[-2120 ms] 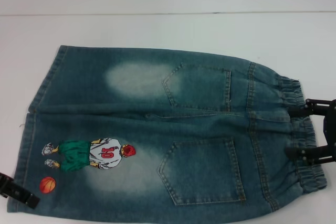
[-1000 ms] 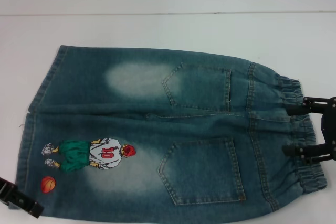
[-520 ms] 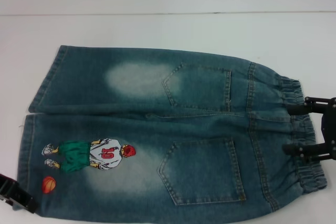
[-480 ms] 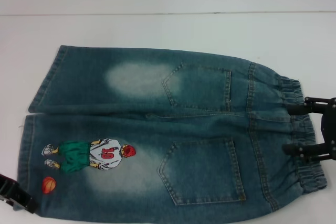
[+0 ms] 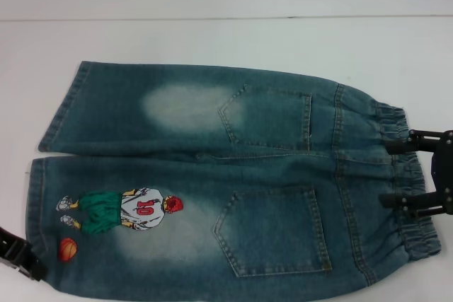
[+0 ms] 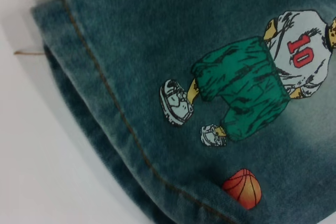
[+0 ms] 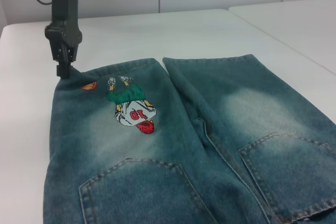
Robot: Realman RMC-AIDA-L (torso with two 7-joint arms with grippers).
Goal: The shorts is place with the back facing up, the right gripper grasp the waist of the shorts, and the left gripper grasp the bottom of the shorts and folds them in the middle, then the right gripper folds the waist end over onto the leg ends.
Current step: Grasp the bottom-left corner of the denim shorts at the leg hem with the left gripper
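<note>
The shorts (image 5: pixel 212 175) lie flat with the back pockets up, the waist (image 5: pixel 417 242) to the right and the bottom of the shorts (image 5: pixel 34 196) to the left. My right gripper (image 5: pixel 398 175) stands open, its two fingers lying over the ruffled band. My left gripper (image 5: pixel 27 268) is at the near leg's hem corner, beside the orange basketball print (image 5: pixel 67 249). Seen from the right wrist, the left gripper (image 7: pixel 64 69) is partly open, closing on that hem corner. The left wrist view shows the stitched hem (image 6: pixel 105 98) and the number 10 player print (image 6: pixel 252 77) close up.
The white table (image 5: pixel 212 40) runs on behind the shorts, with a seam line across its far side. A second white tabletop (image 7: pixel 294 19) stands beyond the far leg in the right wrist view.
The left gripper has shifted a little at the near hem corner, and that leg's hem has moved slightly, opening the gap between the legs. The right gripper has barely moved.
</note>
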